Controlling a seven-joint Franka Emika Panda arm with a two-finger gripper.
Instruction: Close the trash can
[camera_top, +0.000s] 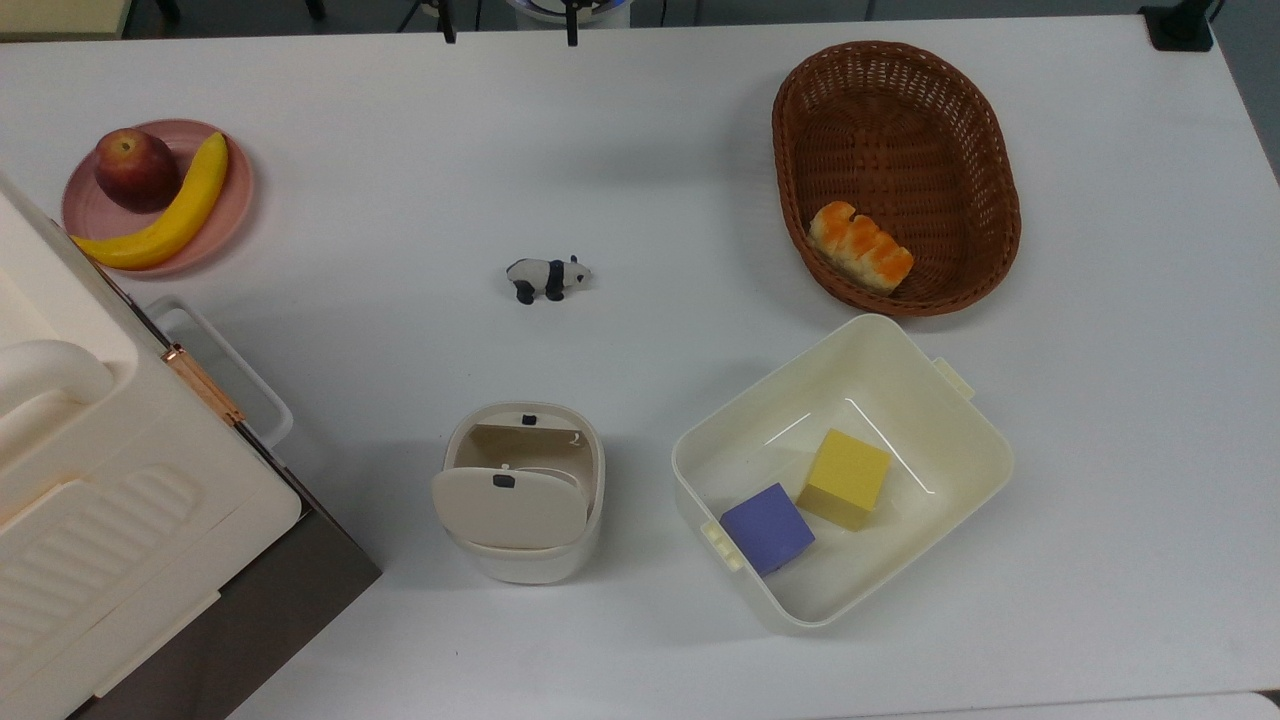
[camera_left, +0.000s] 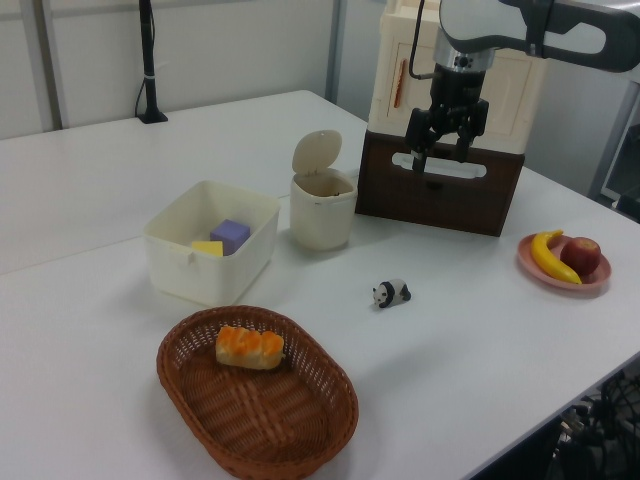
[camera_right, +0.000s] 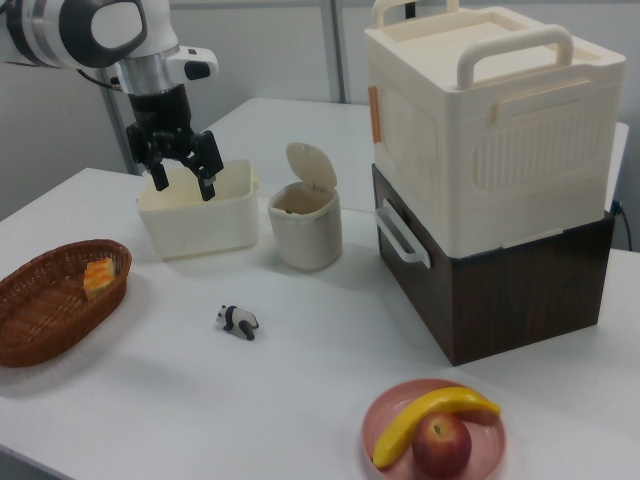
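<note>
Trash can (camera_top: 523, 490) lid up, fingers (camera_right: 158, 148) spread, apart above

In the top view, taking the panda figure (camera_top: 548, 277) as the dial's centre: the plate (camera_top: 235, 190) holding apple (camera_top: 135, 168) and banana (camera_top: 168, 218) lies at nine o'clock; the basket (camera_top: 960, 90) with bread (camera_top: 860, 247) at two; the trash can (camera_top: 523, 545) at six; the tub (camera_top: 930, 420) holding two cubes (camera_top: 768, 527) at four; the big box (camera_top: 120, 500) at eight.
</note>
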